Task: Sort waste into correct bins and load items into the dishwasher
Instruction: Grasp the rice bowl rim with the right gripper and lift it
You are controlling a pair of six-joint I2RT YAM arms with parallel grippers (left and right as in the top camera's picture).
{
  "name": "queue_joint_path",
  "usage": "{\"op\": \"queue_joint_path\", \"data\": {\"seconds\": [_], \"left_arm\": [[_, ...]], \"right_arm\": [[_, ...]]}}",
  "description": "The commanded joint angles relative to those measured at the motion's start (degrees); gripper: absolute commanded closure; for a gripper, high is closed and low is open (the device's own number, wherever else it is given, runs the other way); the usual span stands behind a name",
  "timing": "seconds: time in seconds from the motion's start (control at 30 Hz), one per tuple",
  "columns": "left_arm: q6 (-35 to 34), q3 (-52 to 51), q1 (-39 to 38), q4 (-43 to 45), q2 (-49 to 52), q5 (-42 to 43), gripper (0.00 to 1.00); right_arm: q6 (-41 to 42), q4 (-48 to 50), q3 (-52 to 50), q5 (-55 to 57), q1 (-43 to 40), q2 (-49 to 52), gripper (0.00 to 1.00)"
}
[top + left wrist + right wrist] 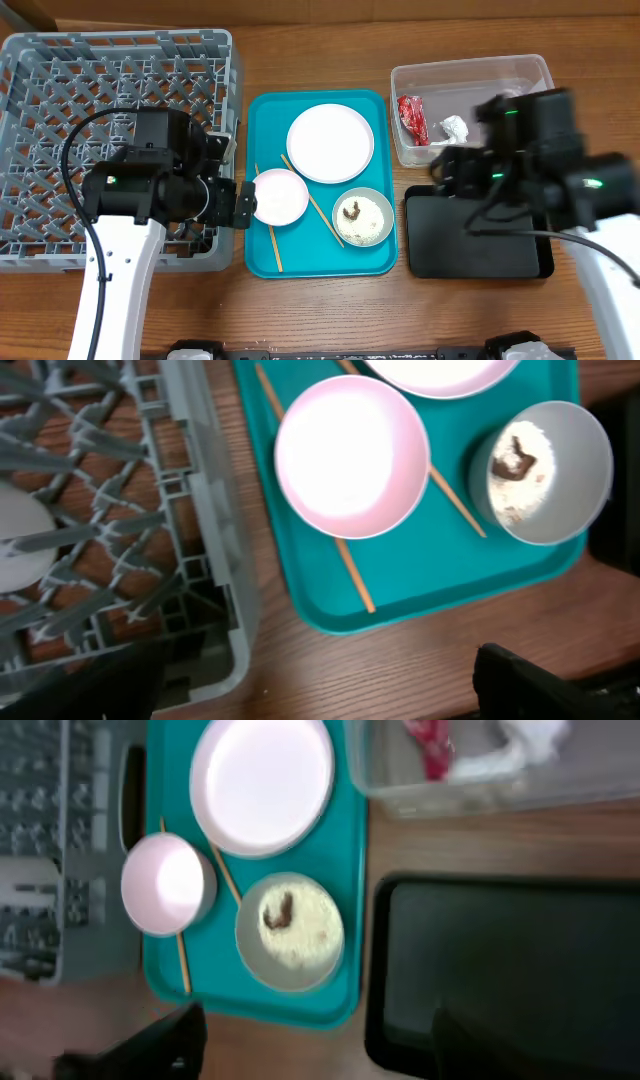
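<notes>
Since the pink bowl (279, 196) sits at the left edge of the teal tray (265, 120), just beside the left gripper (243, 205) and next to the grey rack (120, 38), it is judged the left arm's pick; those jaws are spread and empty. One chopstick (352, 565) is seen running beneath the bowl. The right gripper (305, 1045), likewise spread and empty, is held near the black tray (500, 960), well apart.

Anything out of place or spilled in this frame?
No spill or damage visible. The two chopsticks lie splayed apart on the teal tray, one passing beneath the pink bowl; rice sits inside the grey-green bowl.
</notes>
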Motion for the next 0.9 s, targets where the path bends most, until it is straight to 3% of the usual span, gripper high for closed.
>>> {"op": "queue_joint_path", "data": {"seconds": [0.0,0.17,0.4,0.6,0.73,0.87], "left_arm": [[-1.9,0.8,0.1,-0.1,-3.9,-4.0,0.00],[0.8,0.8,0.1,0.0,-11.5,-4.1,0.00],[0.0,0.8,0.1,2.2,-18.3,-9.1,0.00],[-1.3,0.8,0.1,2.2,-17.6,-9.1,0.00],[-1.5,0.8,0.1,2.5,-16.3,-9.1,0.00],[-2.8,0.8,0.1,3.3,-14.5,-9.1,0.00]], "right_arm": [[-0.7,6.9,-8.2,-0.9,9.6,0.4,0.26],[1.2,17.0,-14.8,2.9,19.2,3.1,0.27],[2.0,23.1,-15.7,4.0,26.0,13.4,0.34],[6.4,27.0,-15.7,4.2,27.9,21.3,0.40],[7.2,29.0,-15.7,4.0,28.5,24.7,0.53],[8.4,29.3,-15.7,4.0,30.1,27.8,0.57]]}}
